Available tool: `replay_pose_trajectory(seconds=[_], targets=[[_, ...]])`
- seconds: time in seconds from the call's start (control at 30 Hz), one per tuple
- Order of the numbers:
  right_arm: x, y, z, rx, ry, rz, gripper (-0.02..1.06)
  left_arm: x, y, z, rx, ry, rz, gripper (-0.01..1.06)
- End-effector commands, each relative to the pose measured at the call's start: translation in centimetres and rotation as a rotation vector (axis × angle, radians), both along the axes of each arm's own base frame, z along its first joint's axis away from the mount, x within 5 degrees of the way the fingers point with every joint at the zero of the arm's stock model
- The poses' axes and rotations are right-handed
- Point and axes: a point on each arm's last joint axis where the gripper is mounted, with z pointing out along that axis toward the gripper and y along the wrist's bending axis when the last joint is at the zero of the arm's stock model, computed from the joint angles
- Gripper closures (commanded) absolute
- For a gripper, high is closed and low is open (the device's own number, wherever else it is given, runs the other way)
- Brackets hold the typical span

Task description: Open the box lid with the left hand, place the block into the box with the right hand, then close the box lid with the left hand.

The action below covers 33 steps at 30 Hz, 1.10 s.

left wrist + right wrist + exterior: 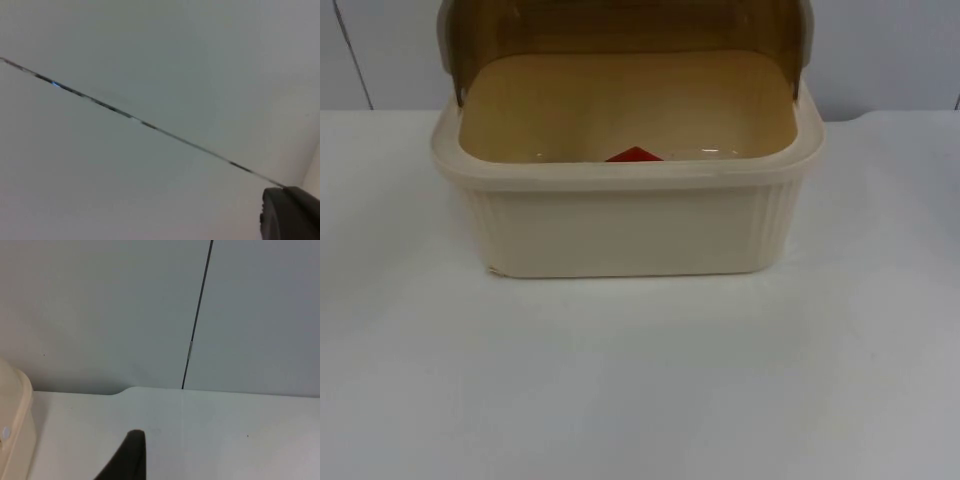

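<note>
The lid [620,40] of the box [620,225] stands open and the red block [634,154] lies inside, so only closing remains; I cannot tell either hand's state.

I'm counting one cream box [625,225] standing on the table, one brown see-through lid [625,28] standing open on it, and one red block [634,155] lying inside. I'm seeing one table [640,380].
</note>
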Motion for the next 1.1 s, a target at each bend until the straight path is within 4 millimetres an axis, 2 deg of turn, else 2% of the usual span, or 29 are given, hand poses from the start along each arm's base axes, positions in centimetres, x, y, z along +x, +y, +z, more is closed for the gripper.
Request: replay_pose_trajectory(seconds=[0.0,0.17,0.23,0.37,0.57,0.87,1.07], targets=[[-0.4,-0.1,0.3,-0.005,-0.020,-0.003,0.00,0.1,-0.3,0.1,-0.072,0.016,0.006,1.05],[-0.4,-0.1,0.3,-0.005,-0.020,-0.003,0.00,0.4,-0.6,-1.4,-0.109,0.104,0.020,1.05],[-0.4,-0.1,0.3,-0.005,-0.020,-0.003,0.00,0.6,-0.5,-2.8,-0.076,0.186,0.022,1.05],[-0.4,-0.1,0.2,0.001,-0.019,-0.002,0.00,0.6,0.0,-4.2,-0.031,0.281,-0.011,1.05],[-0.4,-0.1,0.2,0.003,-0.019,-0.003,0.00,0.6,0.5,-4.3,-0.017,0.303,-0.103,1.05],[-0.4,0.0,0.2,0.005,-0.013,-0.004,0.00,1.6,0.9,-4.3,-0.035,0.234,-0.067,1.05],[-0.4,0.0,0.2,0.005,-0.013,-0.004,0.00,1.8,0.7,-5.9,-0.014,0.288,-0.077,1.05]])
